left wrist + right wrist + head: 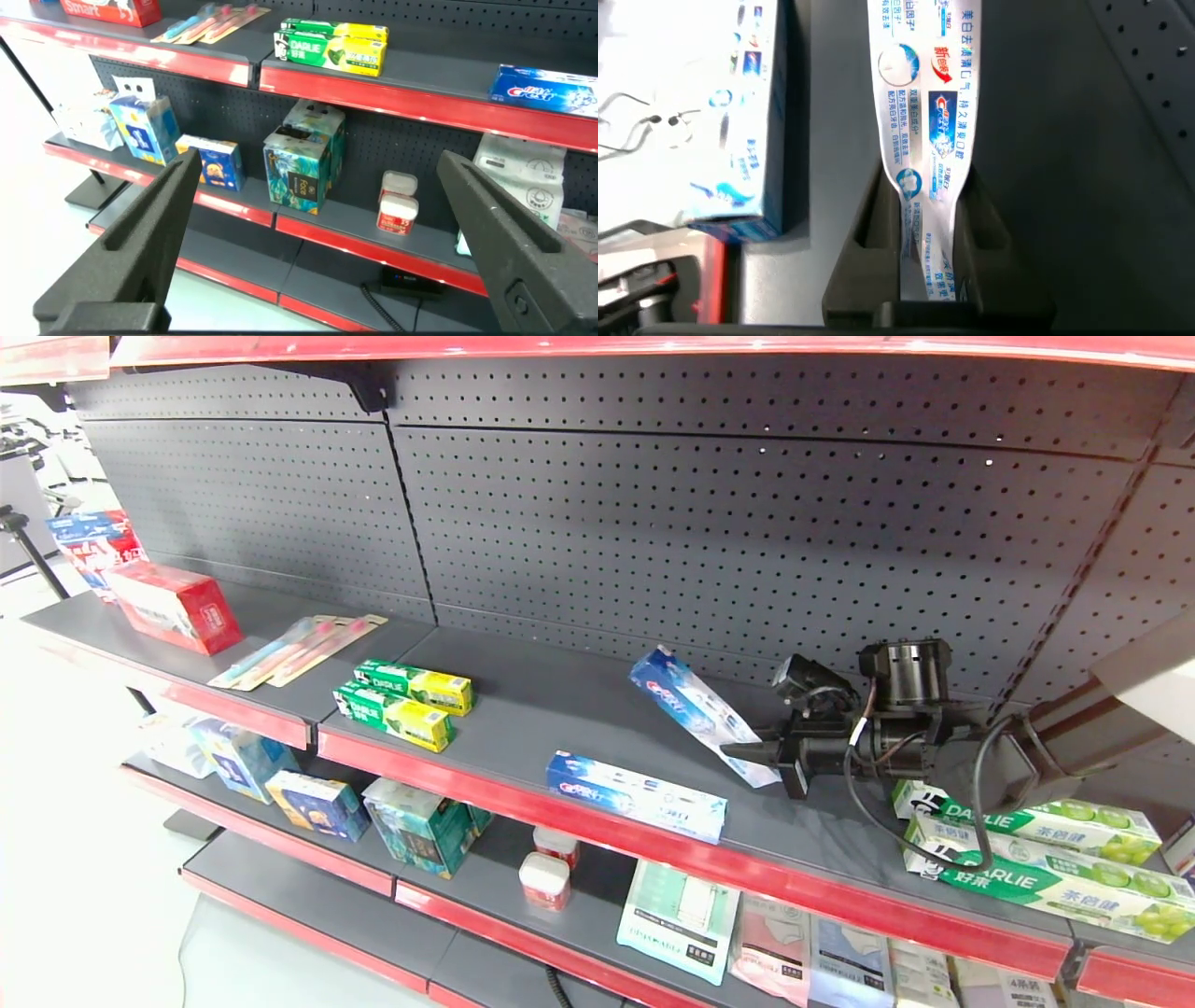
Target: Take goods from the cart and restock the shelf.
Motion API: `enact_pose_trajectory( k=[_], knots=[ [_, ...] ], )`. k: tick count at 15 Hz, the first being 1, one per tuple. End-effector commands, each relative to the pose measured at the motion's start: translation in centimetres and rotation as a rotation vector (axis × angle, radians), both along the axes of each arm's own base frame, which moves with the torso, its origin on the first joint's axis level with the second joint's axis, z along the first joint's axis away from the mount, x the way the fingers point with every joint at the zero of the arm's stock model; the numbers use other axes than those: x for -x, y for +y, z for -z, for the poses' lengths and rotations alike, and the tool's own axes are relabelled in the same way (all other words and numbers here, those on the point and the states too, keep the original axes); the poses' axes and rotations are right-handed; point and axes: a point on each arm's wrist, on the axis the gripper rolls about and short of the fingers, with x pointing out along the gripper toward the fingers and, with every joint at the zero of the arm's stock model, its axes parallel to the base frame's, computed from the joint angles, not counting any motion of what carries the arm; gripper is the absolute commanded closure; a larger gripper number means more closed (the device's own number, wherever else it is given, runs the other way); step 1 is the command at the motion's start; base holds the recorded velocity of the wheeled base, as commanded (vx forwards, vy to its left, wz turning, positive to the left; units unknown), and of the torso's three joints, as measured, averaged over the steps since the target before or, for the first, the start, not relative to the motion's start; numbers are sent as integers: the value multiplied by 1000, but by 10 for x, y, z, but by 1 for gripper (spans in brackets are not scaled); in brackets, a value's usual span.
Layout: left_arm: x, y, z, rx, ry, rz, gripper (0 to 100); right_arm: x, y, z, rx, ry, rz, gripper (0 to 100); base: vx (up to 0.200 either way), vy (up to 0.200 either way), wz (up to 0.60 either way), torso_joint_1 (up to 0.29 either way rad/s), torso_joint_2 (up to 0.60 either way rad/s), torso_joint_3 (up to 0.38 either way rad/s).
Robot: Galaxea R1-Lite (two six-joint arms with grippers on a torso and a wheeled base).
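Toothpaste boxes (pixel 635 795) — two blue (one pinched by right gripper (pixel 747 751)), four green.

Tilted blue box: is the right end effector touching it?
Touching. The right wrist view shows the right end effector clamped against both sides of the tilted blue box.

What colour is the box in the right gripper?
The box is blue and white; clearest in right wrist view.
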Motion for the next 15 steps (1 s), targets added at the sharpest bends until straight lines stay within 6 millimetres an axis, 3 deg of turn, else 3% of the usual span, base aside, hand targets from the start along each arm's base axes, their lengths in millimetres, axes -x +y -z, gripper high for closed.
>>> enact_pose_trajectory(
  k=[1,8,15],
  knots=[
    [0,0,0,0,0,-1,0,1,2,0,-4,7,-3,100,0,0,0,0,0,0],
    [0,0,0,1,0,-1,0,-3,11,5,-33,-53,-48,100,0,0,0,0,0,0],
    [0,0,0,0,0,-1,0,-6,2,8,-16,-88,-71,100,0,0,0,0,0,0]
  ],
)
